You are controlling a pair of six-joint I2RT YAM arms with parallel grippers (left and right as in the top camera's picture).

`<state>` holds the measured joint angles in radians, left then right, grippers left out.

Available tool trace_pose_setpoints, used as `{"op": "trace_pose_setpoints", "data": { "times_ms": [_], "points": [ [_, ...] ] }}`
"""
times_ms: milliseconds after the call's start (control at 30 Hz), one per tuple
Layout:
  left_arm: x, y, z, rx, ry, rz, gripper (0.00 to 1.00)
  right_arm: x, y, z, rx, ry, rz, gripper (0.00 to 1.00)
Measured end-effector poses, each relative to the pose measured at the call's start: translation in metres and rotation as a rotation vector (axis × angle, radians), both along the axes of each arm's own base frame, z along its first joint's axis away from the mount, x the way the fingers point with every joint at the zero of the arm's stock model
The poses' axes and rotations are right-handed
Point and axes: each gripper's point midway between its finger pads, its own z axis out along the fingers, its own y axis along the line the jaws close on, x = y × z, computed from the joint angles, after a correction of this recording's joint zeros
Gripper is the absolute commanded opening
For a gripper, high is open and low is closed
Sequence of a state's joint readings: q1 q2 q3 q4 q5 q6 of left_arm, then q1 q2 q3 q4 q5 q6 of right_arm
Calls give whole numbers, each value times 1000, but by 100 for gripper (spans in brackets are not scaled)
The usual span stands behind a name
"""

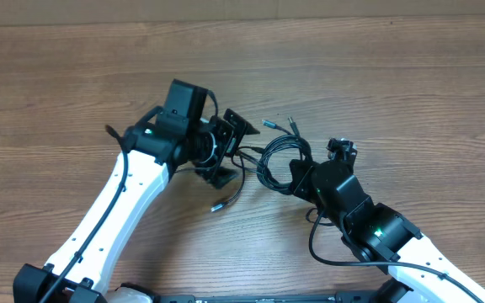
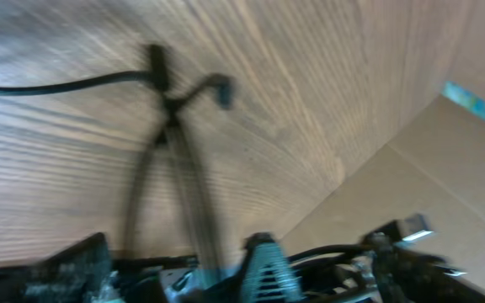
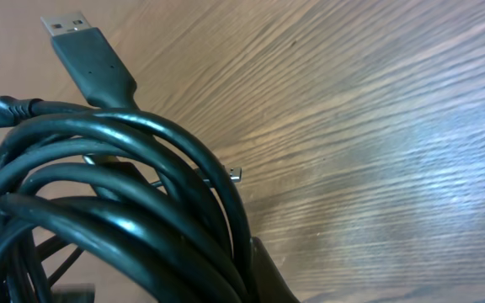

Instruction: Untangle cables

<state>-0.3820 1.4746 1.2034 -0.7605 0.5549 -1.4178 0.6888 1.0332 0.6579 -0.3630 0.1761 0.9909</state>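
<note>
From overhead, the cables [image 1: 278,164] were seen as a coiled bundle held above the tabletop [image 1: 394,76], just to the right of the left pincer [image 1: 231,152] and touching the right pincer [image 1: 300,175]. The right pincer was clenched on the coil's near edge. The left pincer was spread wide, with a strand passing between its jaws — ungripped, it was judged. A loose plug end [image 1: 217,205] lay nearer the robot than the left pincer.

In the left wrist view — blurred — strands of the cables [image 2: 171,168] were seen running straight ahead from between the fingers [image 2: 263,261], so their long axis lay along the pincer's reach, not across it.

In the right wrist view, the coil [image 3: 116,202] was pressed close against one finger [image 3: 266,273], with a USB plug [image 3: 87,50] sticking up. The left arm was judged nearer the free strand, which would need drawing leftward, away from the held coil.
</note>
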Motion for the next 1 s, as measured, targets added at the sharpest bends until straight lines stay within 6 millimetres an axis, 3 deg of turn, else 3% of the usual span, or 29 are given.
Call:
{"op": "trace_pose_setpoints", "data": {
  "times_ms": [33, 200, 467, 633, 800, 1000],
  "points": [
    [-1, -1, -1, 5, 1, 2, 49, -1, 1, 0, 5, 4, 7, 4],
    [-5, 2, -7, 52, 0, -12, 4, -2, 4, 0, 11, 8, 20, 4],
    [-17, 21, -35, 232, -18, -137, 4, -14, 3, -13, -67, 41, 99, 4],
    [-19, 26, -41, 311, -93, -240, 4, -24, 2, -22, -79, 94, 120, 4],
    [-7, 20, -36, 320, -222, -334, 4, -32, 7, -25, -42, 140, 134, 4],
    [8, -2, -21, 281, -429, -469, 4, -39, 16, -33, 14, 222, 160, 4]
  ]
}}
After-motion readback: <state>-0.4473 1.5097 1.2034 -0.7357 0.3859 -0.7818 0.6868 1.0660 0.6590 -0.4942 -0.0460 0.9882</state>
